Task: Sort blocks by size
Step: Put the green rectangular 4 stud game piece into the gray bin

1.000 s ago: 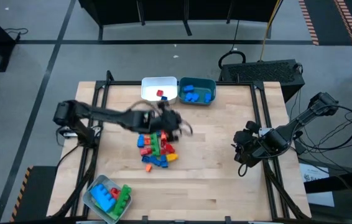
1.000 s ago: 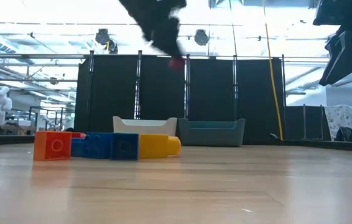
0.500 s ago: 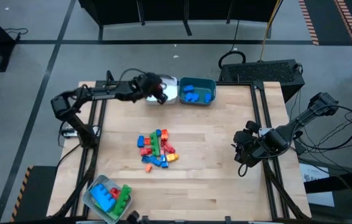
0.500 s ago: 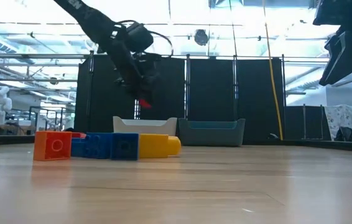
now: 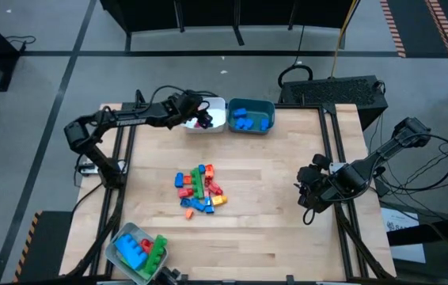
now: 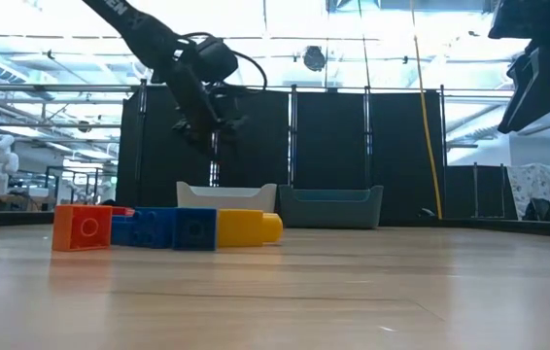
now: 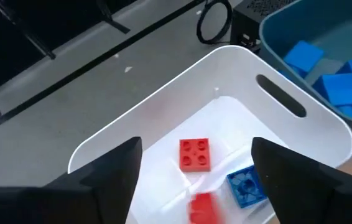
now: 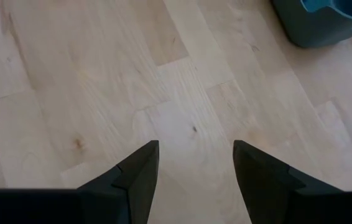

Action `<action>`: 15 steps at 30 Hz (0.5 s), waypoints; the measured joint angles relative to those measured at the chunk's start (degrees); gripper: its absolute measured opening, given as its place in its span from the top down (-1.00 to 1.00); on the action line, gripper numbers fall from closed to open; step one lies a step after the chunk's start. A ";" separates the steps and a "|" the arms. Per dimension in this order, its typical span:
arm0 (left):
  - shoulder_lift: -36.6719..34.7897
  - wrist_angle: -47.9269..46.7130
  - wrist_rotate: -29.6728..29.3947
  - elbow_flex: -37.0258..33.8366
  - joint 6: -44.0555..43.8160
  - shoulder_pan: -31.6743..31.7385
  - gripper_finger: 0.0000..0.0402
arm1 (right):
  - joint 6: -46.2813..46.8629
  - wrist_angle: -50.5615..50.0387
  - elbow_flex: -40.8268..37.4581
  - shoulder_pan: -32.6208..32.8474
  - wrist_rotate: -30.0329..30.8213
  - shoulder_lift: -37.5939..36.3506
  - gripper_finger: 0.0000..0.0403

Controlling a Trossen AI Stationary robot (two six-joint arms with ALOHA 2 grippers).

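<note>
My left gripper (image 5: 200, 119) moves open over the white bin (image 5: 218, 105) at the table's far edge and touches nothing. In the left wrist view the white bin (image 7: 163, 93) holds a red block (image 7: 194, 154) and a blue block (image 7: 245, 186). A second red block (image 7: 202, 207) shows blurred between and below the fingers. A pile of mixed blocks (image 5: 199, 190) lies on the table's middle; the low view shows orange, blue and yellow blocks (image 6: 158, 228) of it. My right gripper (image 5: 307, 202) waits open above bare wood at the right.
A teal bin (image 5: 252, 116) with blue blocks stands right of the white bin. A clear-grey bin (image 5: 137, 249) with blue and green blocks sits at the near left corner. Bare wood lies between the pile and my right gripper (image 8: 196, 146).
My left gripper has swung from above the pile toward the table's far edge, carrying a small red block, and is still moving over the white bin. It has since let the block go; the block no longer shows at the fingertips in the low view.
</note>
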 joint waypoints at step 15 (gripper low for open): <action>0.00 -25.39 18.09 0.39 20.45 -25.57 -0.51 | 0.02 0.68 0.00 -0.01 -0.11 0.00 0.05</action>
